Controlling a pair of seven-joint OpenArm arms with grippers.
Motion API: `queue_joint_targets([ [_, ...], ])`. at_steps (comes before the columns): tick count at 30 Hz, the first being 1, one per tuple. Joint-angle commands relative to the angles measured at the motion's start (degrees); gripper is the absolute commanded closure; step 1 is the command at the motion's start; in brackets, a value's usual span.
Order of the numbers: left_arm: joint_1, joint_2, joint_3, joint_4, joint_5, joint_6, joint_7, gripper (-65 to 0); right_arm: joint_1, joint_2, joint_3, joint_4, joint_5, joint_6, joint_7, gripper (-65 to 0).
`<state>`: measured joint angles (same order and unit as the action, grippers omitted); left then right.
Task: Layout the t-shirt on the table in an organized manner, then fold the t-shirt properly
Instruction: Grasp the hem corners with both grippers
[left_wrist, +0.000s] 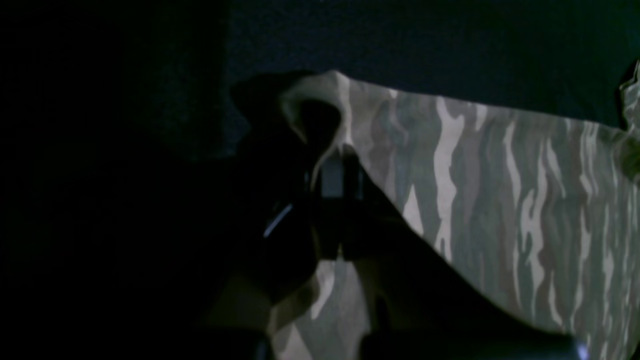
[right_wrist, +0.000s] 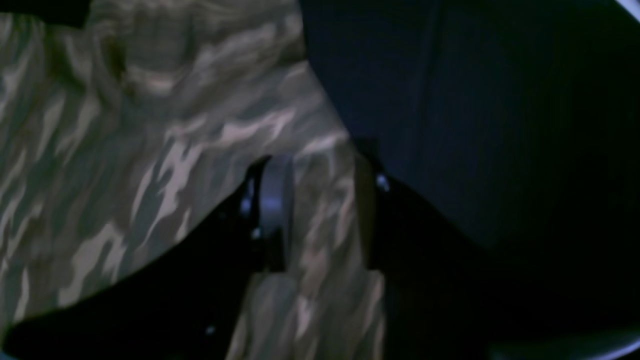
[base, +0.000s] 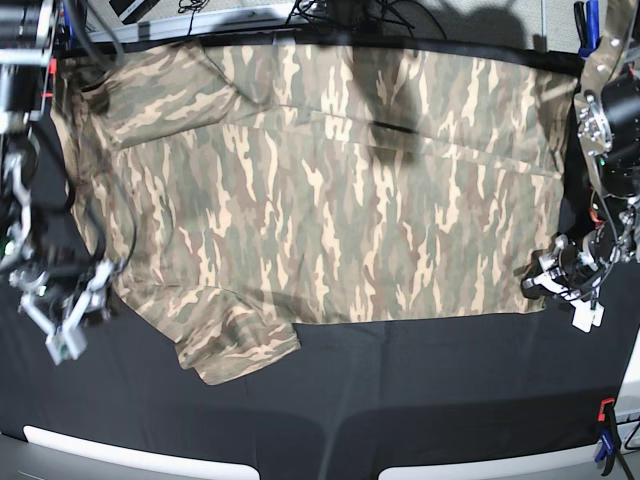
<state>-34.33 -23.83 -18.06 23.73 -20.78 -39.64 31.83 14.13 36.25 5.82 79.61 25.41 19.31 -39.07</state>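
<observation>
The camouflage t-shirt (base: 320, 180) lies spread nearly flat on the black table (base: 400, 400), neck end to the left and one sleeve (base: 235, 350) pointing toward the front. My left gripper (base: 540, 282) sits at the shirt's lower right hem corner. In the left wrist view it (left_wrist: 340, 165) is shut on a raised pinch of the t-shirt (left_wrist: 500, 175). My right gripper (base: 85, 310) is at the shirt's left edge. In the right wrist view its jaws (right_wrist: 320, 210) stand apart, open, with the t-shirt (right_wrist: 125, 125) lying well below them.
An orange-and-blue clamp (base: 603, 430) grips the table's front right edge, and another (base: 585, 25) is at the far right corner. Cables (base: 330, 12) run along the far edge. Black cloth stretches in front of the shirt.
</observation>
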Motion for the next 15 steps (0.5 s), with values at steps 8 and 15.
queue_joint_targets([
  [8,-1.5,-0.2,-0.1,0.6,3.3,-0.4,-0.1,0.0,16.9,-2.9,0.4,-20.2,0.8,8.7,-1.8,-26.1],
  [15,-1.6,0.9,-0.1,0.6,3.3,-0.4,-0.2,0.0,30.1,-4.5,-0.5,-40.4,0.5,8.8,-5.9,-26.1],
])
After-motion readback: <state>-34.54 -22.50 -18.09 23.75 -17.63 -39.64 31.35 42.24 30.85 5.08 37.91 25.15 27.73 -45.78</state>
